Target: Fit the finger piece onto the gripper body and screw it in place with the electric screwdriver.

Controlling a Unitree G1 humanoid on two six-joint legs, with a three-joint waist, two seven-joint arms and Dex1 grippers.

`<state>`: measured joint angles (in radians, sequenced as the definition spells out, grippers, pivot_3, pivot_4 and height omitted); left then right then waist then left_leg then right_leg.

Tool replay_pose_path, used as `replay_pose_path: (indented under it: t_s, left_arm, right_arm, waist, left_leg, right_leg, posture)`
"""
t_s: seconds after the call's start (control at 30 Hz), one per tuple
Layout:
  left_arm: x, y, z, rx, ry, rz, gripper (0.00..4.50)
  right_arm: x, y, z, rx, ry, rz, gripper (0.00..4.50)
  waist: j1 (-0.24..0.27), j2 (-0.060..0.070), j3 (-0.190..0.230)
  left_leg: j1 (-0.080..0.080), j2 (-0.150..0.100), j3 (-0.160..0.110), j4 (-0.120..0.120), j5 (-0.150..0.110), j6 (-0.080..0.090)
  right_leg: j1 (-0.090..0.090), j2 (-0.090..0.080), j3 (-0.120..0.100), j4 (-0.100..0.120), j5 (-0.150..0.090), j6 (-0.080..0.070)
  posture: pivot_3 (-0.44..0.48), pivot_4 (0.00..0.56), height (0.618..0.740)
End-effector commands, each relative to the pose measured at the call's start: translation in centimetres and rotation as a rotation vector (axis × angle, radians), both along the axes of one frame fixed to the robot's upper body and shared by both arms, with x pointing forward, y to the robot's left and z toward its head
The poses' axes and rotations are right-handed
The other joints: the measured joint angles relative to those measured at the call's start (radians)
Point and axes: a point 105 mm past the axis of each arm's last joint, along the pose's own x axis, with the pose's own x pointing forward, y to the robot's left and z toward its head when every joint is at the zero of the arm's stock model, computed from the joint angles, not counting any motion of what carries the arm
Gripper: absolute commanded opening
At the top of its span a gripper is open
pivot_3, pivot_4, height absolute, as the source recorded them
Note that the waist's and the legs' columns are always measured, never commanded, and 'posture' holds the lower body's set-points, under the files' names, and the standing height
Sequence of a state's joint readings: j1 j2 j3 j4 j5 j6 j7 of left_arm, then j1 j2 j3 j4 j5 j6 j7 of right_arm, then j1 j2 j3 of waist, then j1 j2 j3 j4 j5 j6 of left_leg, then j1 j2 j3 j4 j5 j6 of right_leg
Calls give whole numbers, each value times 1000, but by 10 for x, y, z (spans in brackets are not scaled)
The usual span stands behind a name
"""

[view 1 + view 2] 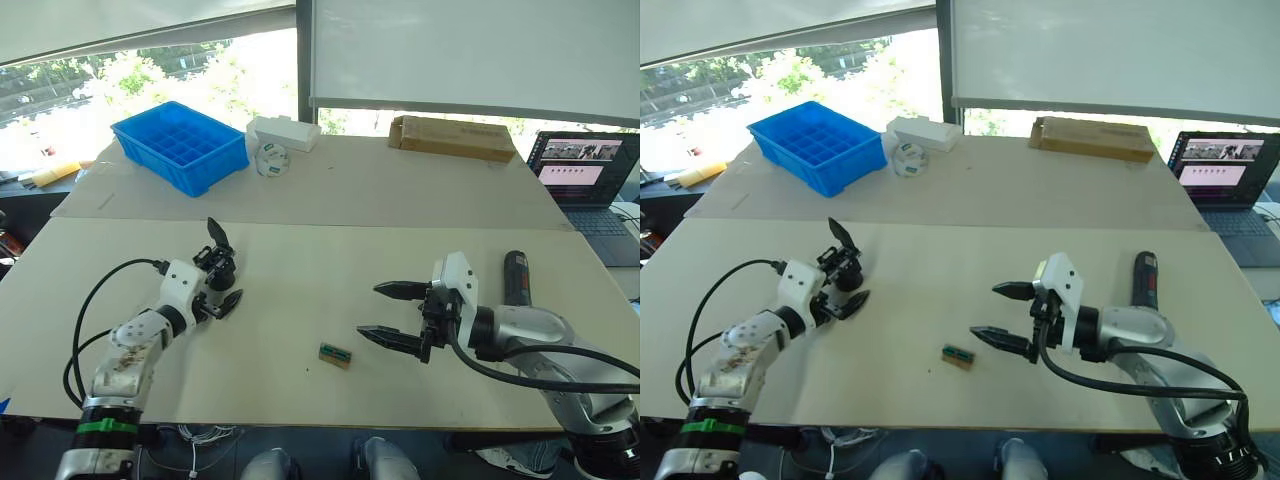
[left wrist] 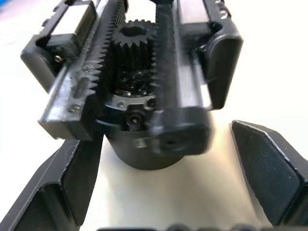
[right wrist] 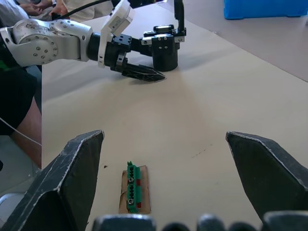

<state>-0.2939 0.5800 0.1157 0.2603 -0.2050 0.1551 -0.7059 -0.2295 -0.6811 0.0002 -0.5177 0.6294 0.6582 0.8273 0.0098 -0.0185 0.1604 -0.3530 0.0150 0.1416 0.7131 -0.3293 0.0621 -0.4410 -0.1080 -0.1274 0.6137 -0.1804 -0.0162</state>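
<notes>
The gripper body [image 1: 221,270], a chunky black block with toothed racks and a gear on top [image 2: 134,72], stands on the table at the left. My left gripper [image 1: 226,260] is open around it, one finger [image 2: 72,178] on each side with gaps showing. Right of centre, my right gripper [image 1: 370,310] hovers low over the table, open and empty, pointing toward the left arm. The electric screwdriver [image 1: 515,277] lies on the table behind my right forearm, partly hidden by it. The finger piece is out of view.
A small green-topped brown block [image 1: 335,355] lies just left of the right gripper. At the back stand a blue compartment tray [image 1: 180,145], a white box [image 1: 285,132], a tape roll [image 1: 268,161] and a cardboard box [image 1: 452,137]. A laptop [image 1: 585,180] sits far right.
</notes>
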Motion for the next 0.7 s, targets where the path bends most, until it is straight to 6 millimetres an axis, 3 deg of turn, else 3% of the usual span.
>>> replay_pose_path:
  t_s: [0.03, 0.13, 0.2, 0.33, 0.5, 0.7]
  left_arm:
    - [8, -2, 4, -10, -9, -87, 4412]
    - [22, -1, 6, -50, -20, -75, 4412]
    - [26, -5, 10, -88, -46, -78, 3909]
    - [18, -17, 15, -148, -78, -68, 2426]
    - [-1, -45, 33, -197, -168, 65, 2408]
    - [-7, -73, 48, -148, -243, 234, 2408]
  right_arm:
    - [-1, 5, 9, 14, -52, 25, 4500]
    - [-2, 7, 7, 15, -49, 29, 4500]
    - [-4, 8, 6, 15, -48, 31, 4500]
    - [-7, 9, 4, 20, -39, 29, 4500]
    - [-8, 8, 1, 21, -36, 13, 4500]
    - [-7, 9, -1, 11, -55, -5, 4500]
  waist:
    - [1, 0, 0]
    - [5, 0, 0]
    - [1, 0, 0]
    - [-1, 0, 0]
    - [0, -1, 0]
    - [5, -3, 2]
  left_leg:
    - [0, 0, 0, 0, 0, 0]
    - [-1, -1, 0, 0, 0, 0]
    - [-1, -1, 0, 0, 0, 0]
    - [-1, -1, 0, 0, 0, 0]
    - [-2, -1, -1, 0, 0, 1]
    - [-3, -1, -3, 1, 0, 1]
  right_leg:
    - [0, 1, -1, 0, 0, 0]
    - [1, 2, -3, 0, 0, 0]
    - [1, 2, -3, 0, 0, 0]
    - [0, 2, -3, -1, 0, 1]
    - [1, 1, 1, -2, 0, 1]
    - [1, 1, 2, -1, 1, 2]
  posture:
    - [0, 150, 738]
    - [0, 150, 738]
    - [0, 150, 738]
    - [0, 150, 738]
    - [0, 150, 738]
    - [0, 150, 738]
